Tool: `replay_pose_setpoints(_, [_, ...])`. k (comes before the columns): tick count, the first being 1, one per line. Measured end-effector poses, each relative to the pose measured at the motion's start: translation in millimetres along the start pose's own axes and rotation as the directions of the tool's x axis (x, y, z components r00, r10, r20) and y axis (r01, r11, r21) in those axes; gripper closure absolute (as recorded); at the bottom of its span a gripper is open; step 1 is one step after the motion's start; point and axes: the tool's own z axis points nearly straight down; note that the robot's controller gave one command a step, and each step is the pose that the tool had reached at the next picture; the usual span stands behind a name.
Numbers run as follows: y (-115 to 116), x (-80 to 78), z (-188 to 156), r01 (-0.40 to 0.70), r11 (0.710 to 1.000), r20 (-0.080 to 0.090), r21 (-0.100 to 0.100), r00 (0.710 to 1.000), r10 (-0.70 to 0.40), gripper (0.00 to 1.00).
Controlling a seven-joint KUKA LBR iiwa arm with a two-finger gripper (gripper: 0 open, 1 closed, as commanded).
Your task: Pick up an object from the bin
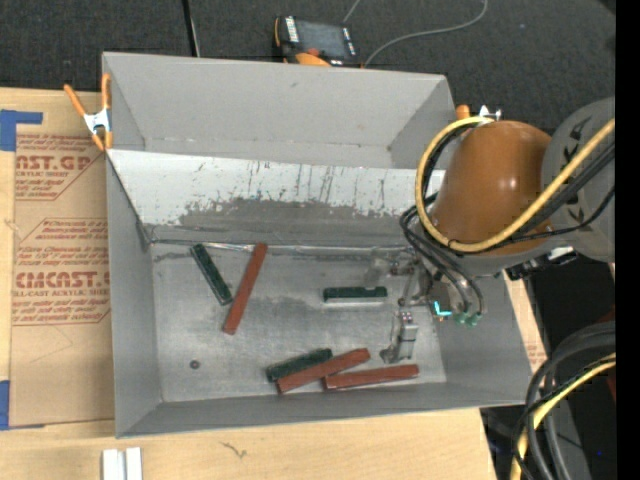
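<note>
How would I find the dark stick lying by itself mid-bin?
Start at the grey bin and find the gripper over the right of its floor. Just up and left of it lies a short dark green stick, level across the view. The other sticks lie in close groups; this one lies alone.

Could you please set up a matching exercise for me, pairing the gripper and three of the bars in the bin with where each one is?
Things:
1. gripper
2. long red-brown bar
3. level dark green bar
4. rightmost red bar

Places:
A. mid-floor, apart from the other bars
B. right side of the bin, reaching in from the right
C. left half, slanted, beside a tilted dark green bar
D. by the near wall, at the right end of a cluster of bars

Pairs: 1-B, 2-C, 3-A, 4-D.
</note>
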Motion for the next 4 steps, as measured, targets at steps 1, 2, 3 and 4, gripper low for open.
replay_pose_setpoints(1, [-8.2, -66.2, 97.5, 0.105, 0.994, 0.006, 0.001, 0.994, -0.105, 0.0])
replay_pose_setpoints(2, [-4.0, -91.8, 125.1, 0.168, 0.986, 0.009, 0.001, 0.986, -0.168, 0.0])
replay_pose_setpoints(3, [-4.1, -92.1, 123.1, 0.167, 0.986, 0.01, 0.001, 0.986, -0.167, 1.0])
replay_pose_setpoints(4, [-36.7, -62.8, -47.9, 0.226, 0.974, 0.017, 0.006, 0.974, -0.226, 1.0])
